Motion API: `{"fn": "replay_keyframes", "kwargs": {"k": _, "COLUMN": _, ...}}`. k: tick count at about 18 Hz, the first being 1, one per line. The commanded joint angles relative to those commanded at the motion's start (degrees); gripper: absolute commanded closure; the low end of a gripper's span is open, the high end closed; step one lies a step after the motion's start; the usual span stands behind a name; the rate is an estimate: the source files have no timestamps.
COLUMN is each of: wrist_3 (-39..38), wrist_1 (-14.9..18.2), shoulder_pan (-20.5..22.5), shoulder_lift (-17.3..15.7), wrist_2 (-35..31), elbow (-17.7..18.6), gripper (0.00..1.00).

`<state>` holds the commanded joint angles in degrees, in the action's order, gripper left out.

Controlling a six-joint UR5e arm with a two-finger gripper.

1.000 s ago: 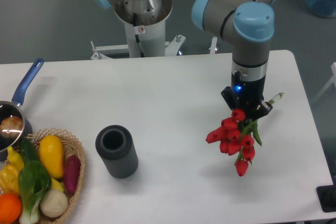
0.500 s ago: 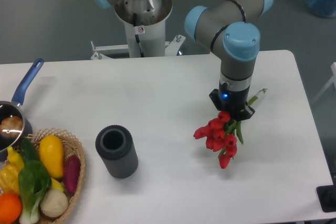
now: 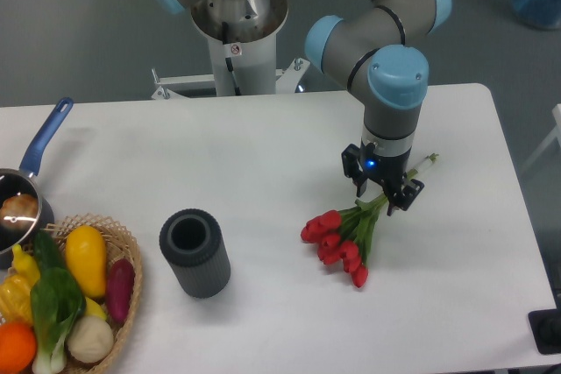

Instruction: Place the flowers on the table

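Red tulip bunch [image 3: 337, 238] lies flat on white desk [image 3: 263, 155], right of centre, stems toward gripper [image 3: 382, 190]. Gripper fingers spread, straddling stems, apparently let go. Step: release, task near done. Next: lift straight up clear, avoid dragging stems.

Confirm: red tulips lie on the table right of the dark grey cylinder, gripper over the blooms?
Not quite. The gripper is over the green stems, not the blooms. The red tulips do lie on the table, right of the dark grey cylinder. The camera view shows it.
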<state>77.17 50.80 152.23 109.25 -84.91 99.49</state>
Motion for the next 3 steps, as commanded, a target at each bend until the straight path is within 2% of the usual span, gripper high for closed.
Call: {"fn": "replay_keyframes", "kwargs": {"k": 3, "wrist_3": 0.0, "wrist_1": -0.3, "shoulder_pan": 0.3, "shoulder_lift": 0.7, "wrist_2": -0.1, "elbow": -0.4, "gripper": 0.00}}
